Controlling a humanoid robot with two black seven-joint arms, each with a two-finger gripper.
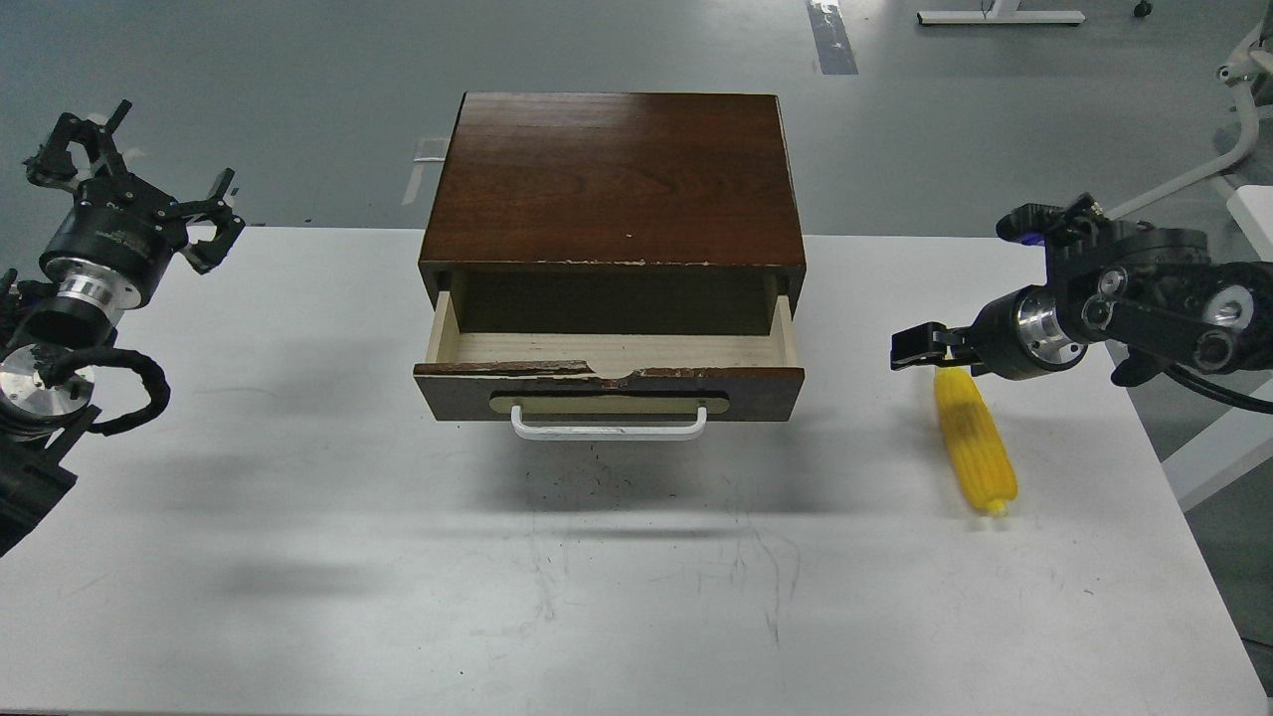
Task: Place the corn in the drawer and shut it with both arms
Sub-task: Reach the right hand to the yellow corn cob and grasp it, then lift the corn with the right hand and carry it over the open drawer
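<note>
On a white surface (298,557) sits a dark-brown cabinet (612,179) whose drawer (609,376) is pulled open toward us, showing a pale wood interior with nothing in it. The yellow corn (975,443) lies on the surface to the right of the drawer, well apart from it, with our right claw (920,348) at its far end; we cannot tell whether that claw is apart or together. Our left claw (129,164) is raised at the far left, away from the cabinet, with its fingers spread apart and holding nothing.

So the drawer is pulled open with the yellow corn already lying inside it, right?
Not quite. The drawer is pulled open, but the head view shows only its bare pale wood floor. The corn lies on the white table, to the drawer's right, by the right end effector.
</note>
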